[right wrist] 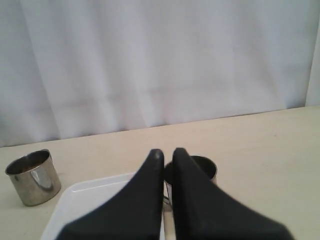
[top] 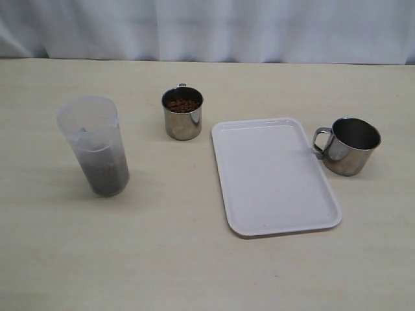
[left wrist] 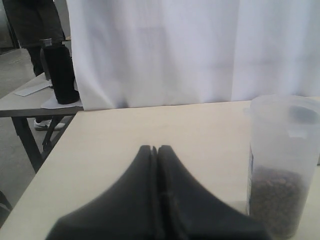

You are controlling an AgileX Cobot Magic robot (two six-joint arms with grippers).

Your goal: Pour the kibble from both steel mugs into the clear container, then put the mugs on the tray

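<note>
One mug (top: 350,148) beside the tray (top: 272,175) edge

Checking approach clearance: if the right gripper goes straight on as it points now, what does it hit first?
Probably the steel mug just beyond the tips of the right gripper, beside the tray. Depth is unclear; it might pass over the rim.

White curtain (top: 207,29) behind beige table (top: 194,259)
</note>
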